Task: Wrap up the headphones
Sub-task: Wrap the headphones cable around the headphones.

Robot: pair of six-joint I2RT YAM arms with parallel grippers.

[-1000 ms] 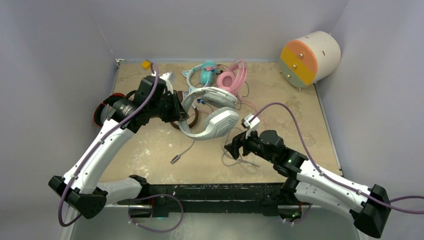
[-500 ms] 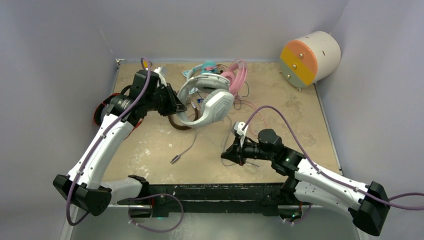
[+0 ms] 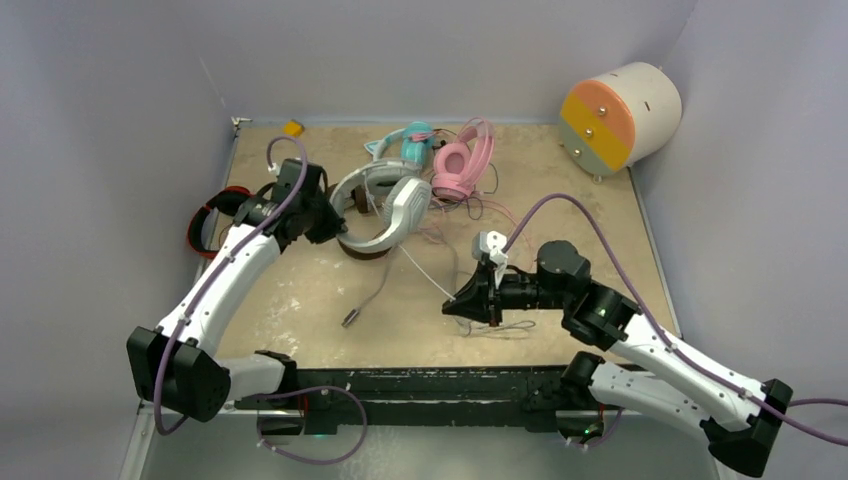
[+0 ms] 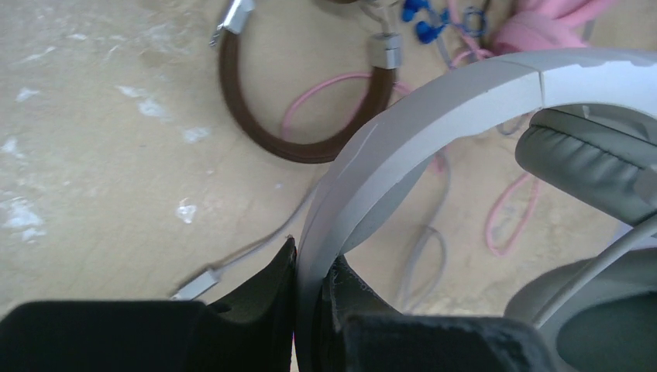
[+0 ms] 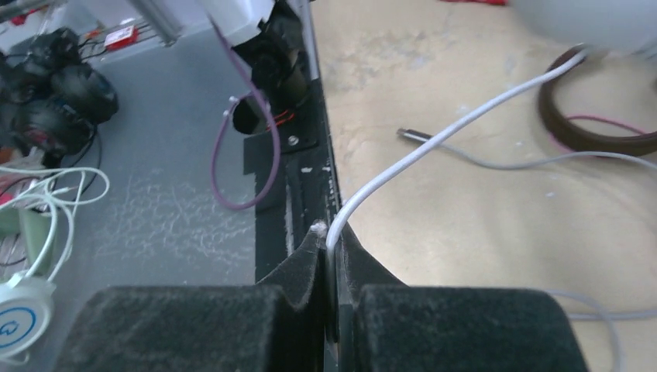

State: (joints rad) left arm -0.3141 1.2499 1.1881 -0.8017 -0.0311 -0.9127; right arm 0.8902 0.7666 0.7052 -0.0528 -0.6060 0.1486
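the grey-white pair is held up over the left-centre of the table, tilted, one cup facing up toward the top camera. its band is pinched edge-on between the fingers of the left claw, which press on it from both sides. its white cable runs from the cups to the right over the table to the right claw. that claw is pressed together on the cable, high over the near middle of the table and well apart from the cups. under the lifted band lies the brown pair, its silver ends showing in the left wrist view. a loop of pink cable lies partly beneath the band. a blue cord is bunched just behind, near the pink pair. that pair lies at the back of the table beside a teal pair with pointed ears. thin cables tangle between these and the right claw. a grey cable trails from the heap toward the near edge and ends in a plug, between the two arms and touching neither claw. a red and black thing sits at the table's left edge behind the left arm. a yellow block lies in the back left corner. a drum banded orange, yellow and green lies on its side beyond the back right corner.
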